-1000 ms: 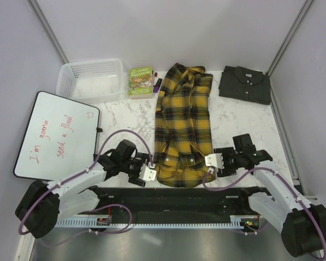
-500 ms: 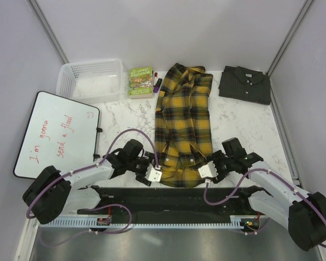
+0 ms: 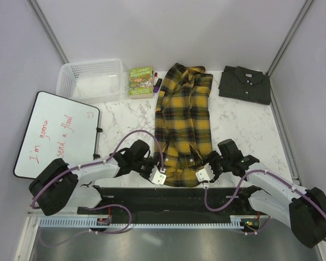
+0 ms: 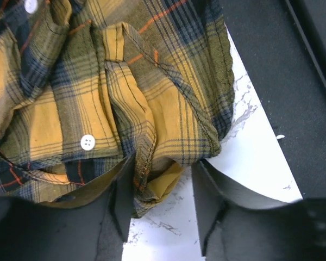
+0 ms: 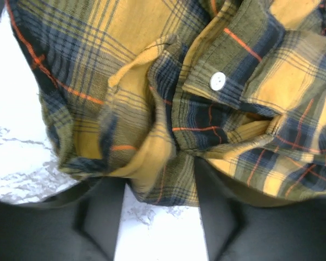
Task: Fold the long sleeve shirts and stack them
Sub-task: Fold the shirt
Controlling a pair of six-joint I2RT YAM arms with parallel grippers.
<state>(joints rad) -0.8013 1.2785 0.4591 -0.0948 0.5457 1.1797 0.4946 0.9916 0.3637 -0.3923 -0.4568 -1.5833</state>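
Both arms have slid inward over the last second, closing on the near hem of the yellow-and-black plaid shirt (image 3: pixel 183 125), which lies lengthwise at mid-table, collar away from me, sleeves folded in as far as I can tell. My left gripper (image 3: pixel 159 176) and right gripper (image 3: pixel 202 174) each sit at a bottom corner, jaws spread, with bunched hem cloth between the fingers in both wrist views; neither has bitten down. I judge this the start of the hem-to-collar fold: the next move calls for pinching both corners at once, catching every layer, then lifting and carrying the hem evenly toward the collar. The charcoal grey shirt (image 3: pixel 245 84) lies folded at the far right corner, well apart. A white basket (image 3: pixel 92 76), a book (image 3: pixel 140 80) and a whiteboard (image 3: pixel 57 136) stand off to the left
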